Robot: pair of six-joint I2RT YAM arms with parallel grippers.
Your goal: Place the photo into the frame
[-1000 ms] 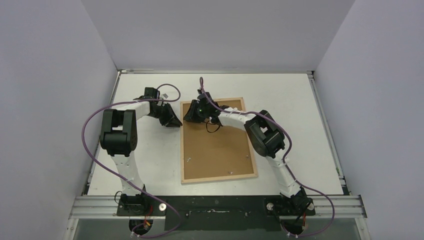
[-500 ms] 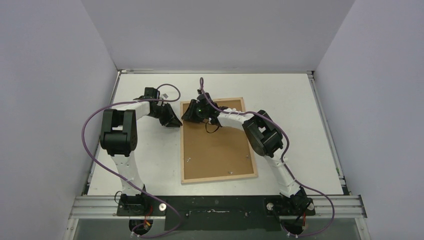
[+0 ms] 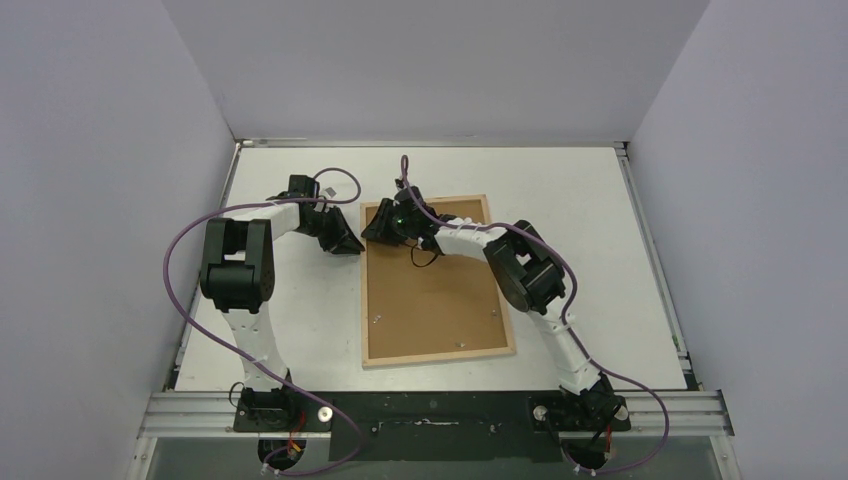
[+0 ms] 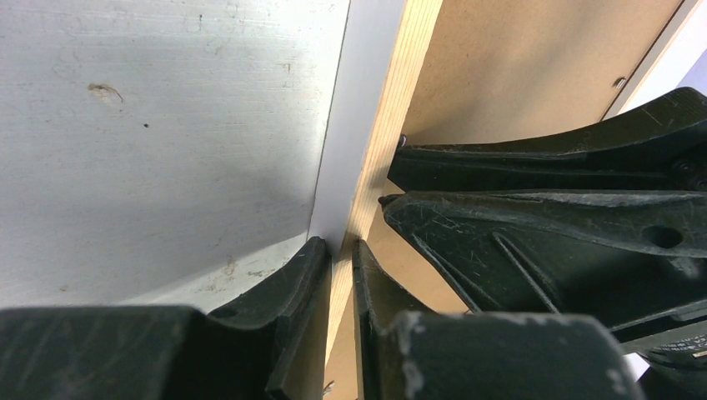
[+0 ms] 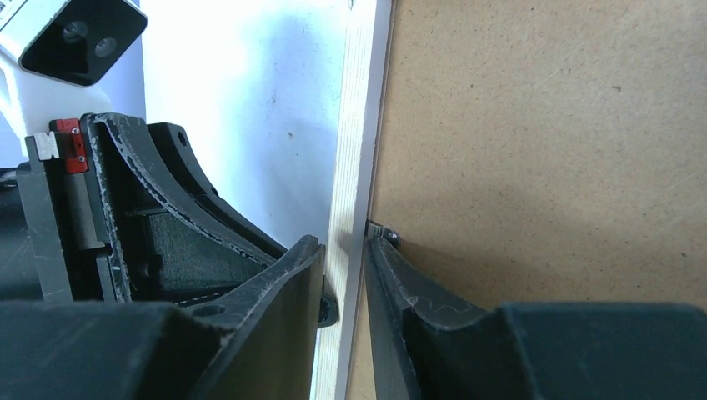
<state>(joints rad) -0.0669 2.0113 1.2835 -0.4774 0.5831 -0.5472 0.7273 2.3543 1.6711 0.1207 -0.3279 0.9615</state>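
Moved: right arm (image 3: 520, 270) has crept slightly toward the upper left of the overhead picture, carrying the right tool (image 3: 380, 226) closer onto the frame's upper-left corner; left arm (image 3: 235, 265) and frame look unchanged.
Tabletop (image 3: 600, 250): white, carrying everything.
Frame (image 3: 440, 356): flat in the centre of the overhead picture, bare-wood back up, with its long axis running top to bottom and slightly tilted.
Backing board (image 3: 430, 300): plain brown, seated inside the frame and filling it.
Photo: not visible in any view; whether it lies under the board cannot be told.
Left tool (image 3: 345, 240): clenched on the frame's left-hand rail (image 5: 354, 167) near the upper-left corner, one finger on the outer side and one on the board side.
Right tool: reaches in across the board and straddles the same rail just beside the left tool; whether it pinches the rail or has let go cannot be told.
Metal tab (image 5: 382, 232): small, on the board at the rail's inner edge, at the tip of the right tool's inner finger.
Key relation: both tools crowd one corner of one rail, the left from outside and the right from over the board. The tab lies on the right tool's side, so that arm seems the one placed to work it.
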